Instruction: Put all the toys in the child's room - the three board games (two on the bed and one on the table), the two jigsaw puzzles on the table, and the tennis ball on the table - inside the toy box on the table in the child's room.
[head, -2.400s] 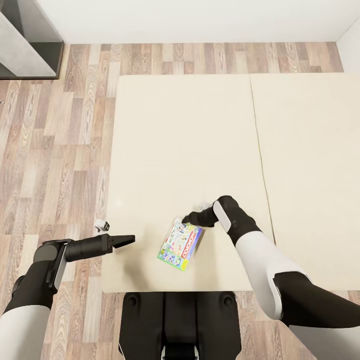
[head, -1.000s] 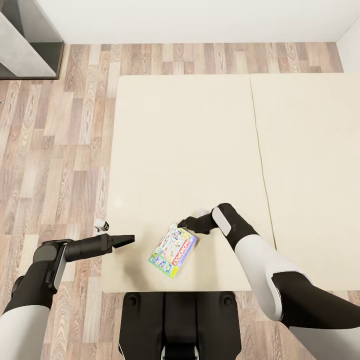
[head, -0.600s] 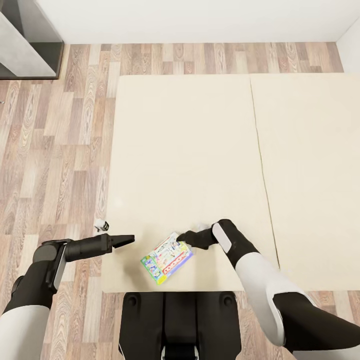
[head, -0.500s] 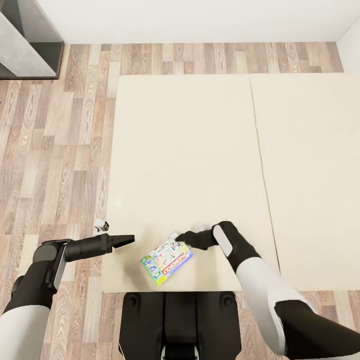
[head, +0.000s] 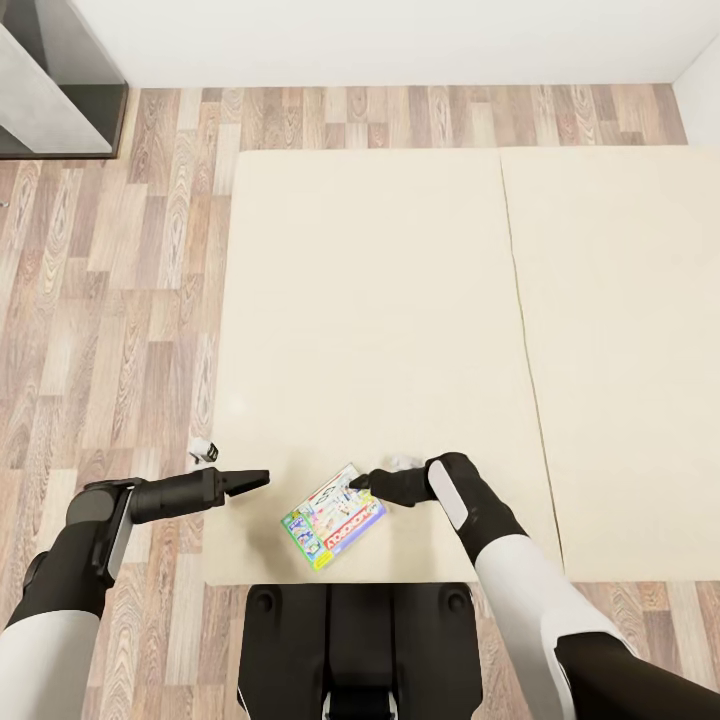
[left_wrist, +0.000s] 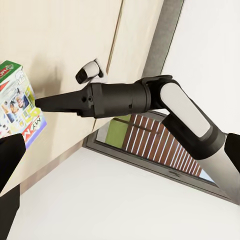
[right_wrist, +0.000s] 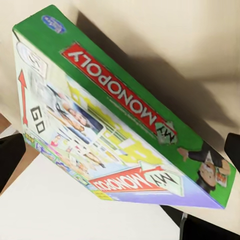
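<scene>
Since the earliest frame, the board game (head: 333, 517) had slid from nearer the middle of the bed (head: 380, 300) toward its near edge and turned, and the right gripper (head: 360, 484) had followed it down and to the left. The left gripper (head: 262, 477) had not changed position.

At inspection, the game lay flat on the cream mattress, close to the near edge at about 6 o'clock in the head view, skewed to the edge. The right gripper's tip touched the box's corner at the 1 o'clock side. Whether its jaws were spread or pressed together could not be told; in the right wrist view the box (right_wrist: 115, 125), green-sided with red "MY MONOPOLY" lettering, sat just ahead of the dark fingers (right_wrist: 10, 160).

The left gripper was held over the mattress's left edge, at 9 o'clock from the box and apart from it, jaws spread wide open. The left wrist view showed the right gripper (left_wrist: 40, 103) beside the box (left_wrist: 17, 102).

Wood floor (head: 120, 300) surrounded the bed.
</scene>
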